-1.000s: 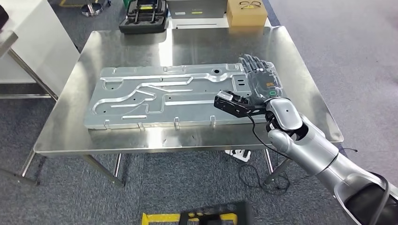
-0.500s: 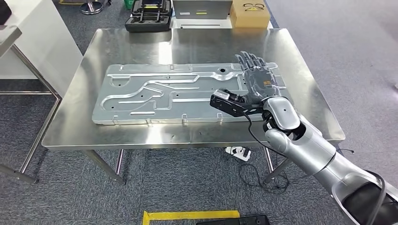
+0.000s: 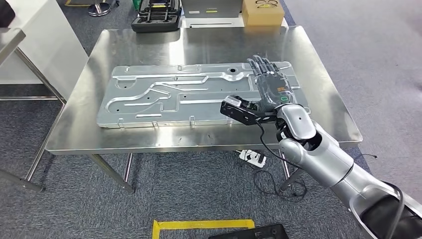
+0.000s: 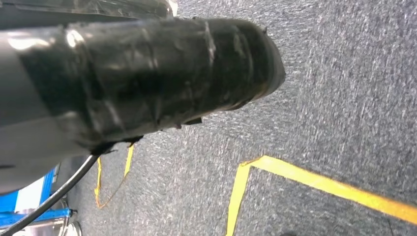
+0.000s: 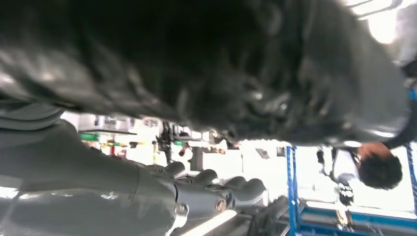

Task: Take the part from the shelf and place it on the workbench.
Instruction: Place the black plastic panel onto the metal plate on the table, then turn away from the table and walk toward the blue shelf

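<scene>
- Looking nearest first, we see yellow floor tape [image 3: 199, 225] on the grey carpet just in front of us, and a white power strip [image 3: 251, 157] with loose cable under the near edge of the surface
- Our right hand [image 3: 272, 87] is palm-down over the right end of the part [image 3: 199, 94], fingers stretched out flat and together rather than wrapped round an edge; it is held above the metal and grips nothing, as far as we can tell
- The left hand [image 4: 147, 69] hangs by our side over the carpet; its wrist view shows a dark taped cover, and we cannot tell how its fingers lie
- The part, a long stamped metal panel with raised channels, lies flat on the steel surface [image 3: 323, 114], well inside all its edges
- Over the last second the whole scene has shifted and the camera has moved, so we read that as our body moving; the right hand stayed over the same end of the panel
- We judge the placing essentially done: the hand is already clear of the panel
- Farther off, beyond the surface, an open black case [image 3: 157, 15] holds dark fittings we cannot make out, and a closed cardboard box [image 3: 262, 12] has what looks like a pair of glasses on top
</scene>
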Motion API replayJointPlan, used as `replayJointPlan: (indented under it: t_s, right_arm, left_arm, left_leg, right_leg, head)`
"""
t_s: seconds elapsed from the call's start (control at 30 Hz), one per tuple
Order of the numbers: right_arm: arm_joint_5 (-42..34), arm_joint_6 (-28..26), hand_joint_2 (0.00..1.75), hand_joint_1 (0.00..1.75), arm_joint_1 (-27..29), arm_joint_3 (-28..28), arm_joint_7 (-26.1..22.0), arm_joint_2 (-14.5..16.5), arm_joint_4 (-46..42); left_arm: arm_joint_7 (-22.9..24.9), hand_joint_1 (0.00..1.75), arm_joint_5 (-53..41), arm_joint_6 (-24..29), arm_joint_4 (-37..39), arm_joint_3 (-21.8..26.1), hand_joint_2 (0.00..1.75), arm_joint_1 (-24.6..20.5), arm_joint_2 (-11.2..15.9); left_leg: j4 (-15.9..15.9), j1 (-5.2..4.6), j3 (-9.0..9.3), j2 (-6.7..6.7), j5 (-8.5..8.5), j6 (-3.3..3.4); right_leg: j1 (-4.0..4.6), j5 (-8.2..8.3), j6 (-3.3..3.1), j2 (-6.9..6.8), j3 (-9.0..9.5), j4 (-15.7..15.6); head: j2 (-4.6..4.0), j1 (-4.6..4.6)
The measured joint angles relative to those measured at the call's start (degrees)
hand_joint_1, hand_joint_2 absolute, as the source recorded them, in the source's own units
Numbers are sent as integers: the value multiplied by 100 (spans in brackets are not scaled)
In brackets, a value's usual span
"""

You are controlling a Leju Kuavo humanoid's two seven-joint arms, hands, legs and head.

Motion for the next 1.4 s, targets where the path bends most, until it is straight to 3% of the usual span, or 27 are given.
replayJointPlan:
  t_s: [0.1,0.17,0.2,0.23,0.3,0.37,0.47,0.5,0.57,0.63,0.67,0.7,0.73,0.8,0.87,1.0,1.07,1.13,1.17,1.2,1.23,1.33,1.4]
  right_arm:
    - [1,-7,0,0,7,1,-10,40,-1]
    - [2,-7,0,0,27,1,-15,61,0]
    - [2,-7,0,0,38,2,-16,68,1]
    - [2,-7,0,0,46,3,-17,75,1]
    - [3,-8,0,0,49,5,-19,79,-1]
    - [3,-11,0,0,43,5,-23,81,-1]
    - [9,-13,0,0,41,6,-31,92,-1]
    - [11,-13,0,0,40,6,-31,94,-1]
    - [18,-14,0,0,41,6,-31,95,1]
    - [22,-15,0,0,55,7,-31,95,3]
    - [22,-15,0,0,65,7,-30,95,5]
    - [22,-15,0,0,73,7,-29,95,8]
    - [22,-15,0,0,74,7,-29,96,10]
    - [23,-15,0,0,63,7,-29,97,12]
    - [25,-16,0,0,52,7,-29,101,11]
    - [27,-20,0,0,58,7,-29,110,15]
    - [27,-20,0,0,53,7,-30,116,16]
    - [27,-20,0,0,56,7,-31,123,16]
    - [27,-20,0,0,60,7,-31,126,16]
    - [27,-20,0,0,63,7,-31,127,16]
    - [27,-20,0,0,65,7,-31,127,17]
    - [27,-21,0,0,61,7,-31,127,17]
    - [27,-22,0,0,55,7,-31,130,17]
  left_arm:
    - [15,0,0,10,0,0,0,-6,-3]
    - [24,0,1,11,0,0,0,2,-8]
    - [27,0,2,11,0,0,0,6,-10]
    - [28,0,3,11,0,0,0,7,-11]
    - [32,0,4,12,0,0,0,-2,-10]
    - [34,0,4,14,0,0,0,-12,-10]
    - [44,0,6,16,0,0,0,-9,-12]
    - [47,0,6,18,0,0,0,-10,-14]
    - [54,0,6,24,0,0,0,-13,-17]
    - [58,0,6,29,0,0,0,-11,-17]
    - [58,0,6,29,0,0,0,-9,-17]
    - [59,0,6,28,0,0,0,-6,-18]
    - [60,0,6,28,0,0,0,-3,-21]
    - [61,0,6,28,0,0,0,-2,-29]
    - [60,0,6,28,0,0,0,-6,-33]
    - [58,0,8,27,0,0,0,-1,-27]
    - [58,0,8,26,0,0,0,-3,-24]
    - [58,0,8,26,0,0,0,-4,-26]
    - [58,0,8,27,0,0,0,-1,-26]
    - [58,0,8,27,0,0,0,2,-27]
    - [58,0,8,27,0,0,0,4,-27]
    - [58,0,8,26,0,0,0,-8,-26]
    - [56,0,8,26,0,0,0,-13,-26]
  left_leg:
    - [869,47,-351,10,-568,-114]
    - [1388,77,-523,10,-785,-160]
    - [1351,86,-459,11,-735,-170]
    - [1109,93,-289,11,-604,-170]
    - [321,95,195,9,-330,-137]
    - [-124,72,434,4,-230,-74]
    - [-188,57,416,7,-159,39]
    - [-221,65,413,13,-117,87]
    - [-277,81,386,28,-39,170]
    - [-269,70,317,31,3,209]
    - [-257,65,279,31,20,213]
    - [-240,62,245,29,35,212]
    - [-218,61,215,28,44,208]
    - [-159,58,164,23,52,188]
    - [-97,37,108,20,63,137]
    - [-42,32,21,17,55,-3]
    - [331,51,-145,17,-245,-70]
    - [1047,70,-419,19,-666,-124]
    - [1341,78,-515,19,-795,-140]
    - [1447,84,-516,20,-816,-147]
    - [1332,87,-404,20,-739,-145]
    - [213,79,299,15,-364,-91]
    - [-142,54,489,9,-294,-31]
  right_leg:
    - [-21,83,-59,-22,-72,-27]
    - [-19,123,-59,-25,-140,-18]
    - [-20,142,-52,-25,-170,-12]
    - [-23,159,-41,-25,-192,-7]
    - [-18,188,-3,-25,-219,1]
    - [-7,223,58,-24,-243,6]
    - [-14,267,162,-20,-272,-5]
    - [-15,212,190,-17,-299,49]
    - [-18,-108,225,-6,-472,478]
    - [-16,-513,251,-2,-751,1215]
    - [-17,-610,262,-4,-832,1475]
    - [-19,-593,266,-4,-807,1524]
    - [-19,-485,264,-5,-677,1359]
    - [-16,-207,237,-8,-227,623]
    - [7,-98,188,-4,22,130]
    - [0,-13,48,-2,-18,35]
    - [-23,51,-22,-18,-63,12]
    - [-19,102,-49,-26,-137,13]
    - [-17,129,-49,-27,-177,15]
    - [-17,156,-44,-26,-214,16]
    - [-17,180,-34,-25,-245,17]
    - [-11,238,24,-22,-291,22]
    - [-1,280,87,-24,-306,18]
  head:
    - [0,-33]
    - [0,-33]
    - [0,-33]
    - [0,-34]
    - [0,-34]
    - [0,-28]
    - [0,-26]
    - [0,-21]
    - [0,-8]
    - [0,-1]
    - [0,-1]
    - [0,0]
    - [0,1]
    - [0,1]
    - [0,-5]
    - [0,-9]
    - [0,-25]
    - [0,-43]
    - [0,-44]
    - [0,-45]
    - [0,-45]
    - [0,-43]
    - [0,-38]
